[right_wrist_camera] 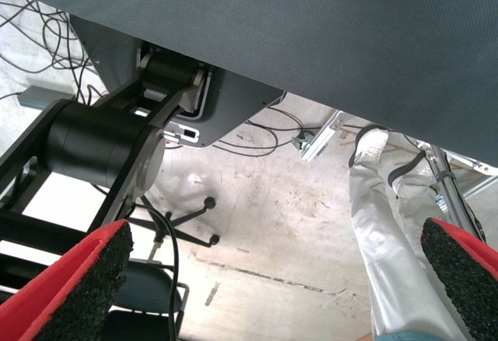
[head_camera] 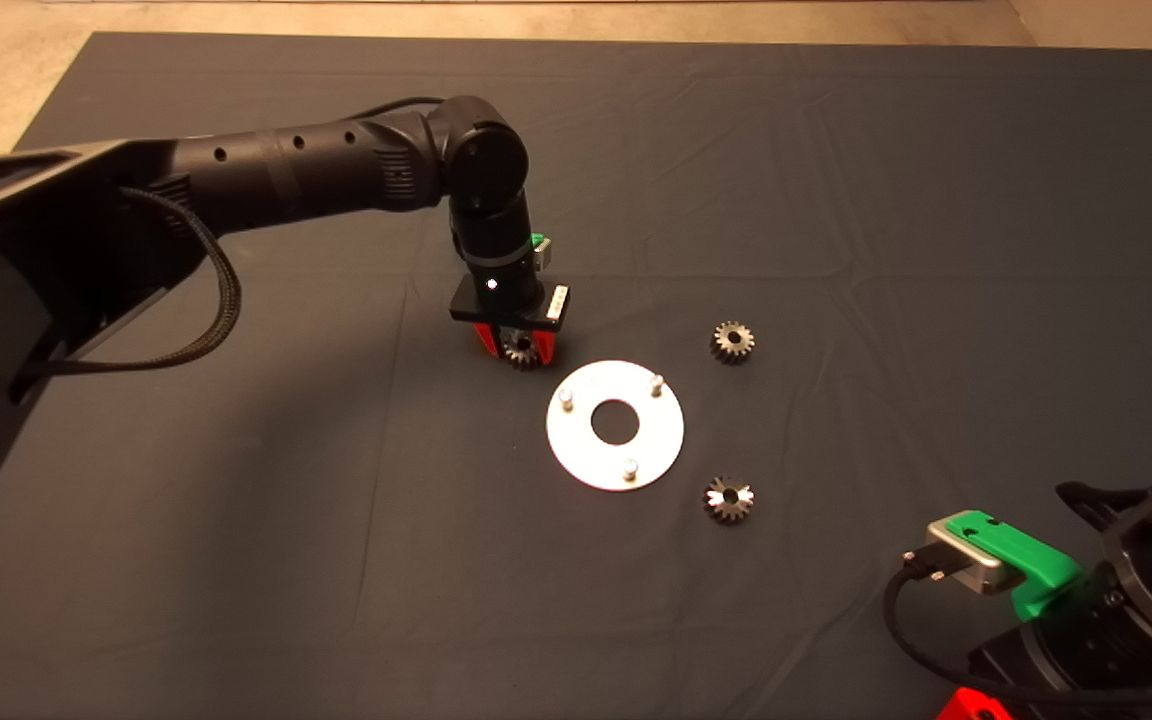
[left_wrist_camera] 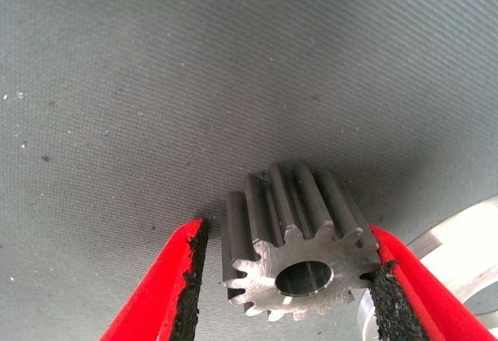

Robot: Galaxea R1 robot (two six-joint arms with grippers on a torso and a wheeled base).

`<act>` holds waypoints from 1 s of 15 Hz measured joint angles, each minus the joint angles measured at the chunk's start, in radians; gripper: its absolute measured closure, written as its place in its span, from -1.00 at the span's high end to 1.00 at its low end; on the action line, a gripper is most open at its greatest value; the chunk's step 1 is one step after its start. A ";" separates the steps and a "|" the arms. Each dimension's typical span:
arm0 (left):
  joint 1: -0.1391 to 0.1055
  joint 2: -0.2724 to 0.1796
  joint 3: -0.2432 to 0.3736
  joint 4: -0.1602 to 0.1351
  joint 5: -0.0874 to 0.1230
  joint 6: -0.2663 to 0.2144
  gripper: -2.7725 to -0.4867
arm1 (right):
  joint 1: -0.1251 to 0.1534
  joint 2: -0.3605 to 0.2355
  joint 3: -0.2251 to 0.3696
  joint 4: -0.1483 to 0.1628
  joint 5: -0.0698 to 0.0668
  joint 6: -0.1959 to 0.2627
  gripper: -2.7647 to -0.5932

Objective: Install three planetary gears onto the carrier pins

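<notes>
One of the planetary gears (head_camera: 521, 350), dark and toothed with a centre hole, is held just off the upper left rim of the silver round plate (head_camera: 586, 450). My left gripper (head_camera: 519, 345) is closed on it, fingers either side. In the left wrist view this gear (left_wrist_camera: 299, 259) sits between the two pads. The three carrier pins (head_camera: 566, 399), (head_camera: 656, 382), (head_camera: 629, 467) stand bare. Two more gears (head_camera: 733, 342), (head_camera: 729, 498) rest on the mat right of the plate. My right gripper (head_camera: 976, 708) is parked at the lower right, open.
The plate's rim (left_wrist_camera: 459, 240) shows beside the gear in the left wrist view. The right wrist view looks past the mat's edge to the floor, with cables, a robot base (right_wrist_camera: 101, 146) and a person's leg (right_wrist_camera: 389, 232).
</notes>
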 joint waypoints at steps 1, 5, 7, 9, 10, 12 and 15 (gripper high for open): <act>0.000 0.000 0.000 0.000 0.000 -0.001 -0.28 | 0.000 0.000 0.000 0.000 0.000 0.000 0.99; 0.000 0.000 0.000 0.000 -0.001 -0.001 -0.28 | 0.000 0.000 0.000 0.000 0.000 0.000 0.99; 0.000 0.004 0.000 0.000 -0.001 0.000 -0.28 | 0.000 0.000 0.000 0.000 0.000 0.000 0.99; 0.000 0.005 0.000 0.000 -0.001 0.001 -0.28 | 0.000 0.000 0.000 0.000 0.000 0.000 0.99; 0.000 0.005 0.000 0.000 0.000 0.015 -0.28 | 0.000 0.000 0.000 0.000 0.000 0.000 0.99; 0.000 0.006 0.000 0.000 0.000 0.037 -0.28 | 0.000 0.000 0.000 0.000 0.000 0.000 0.99; -0.001 0.008 0.001 0.000 0.000 0.042 -0.32 | 0.000 0.000 0.000 0.000 0.000 0.000 0.99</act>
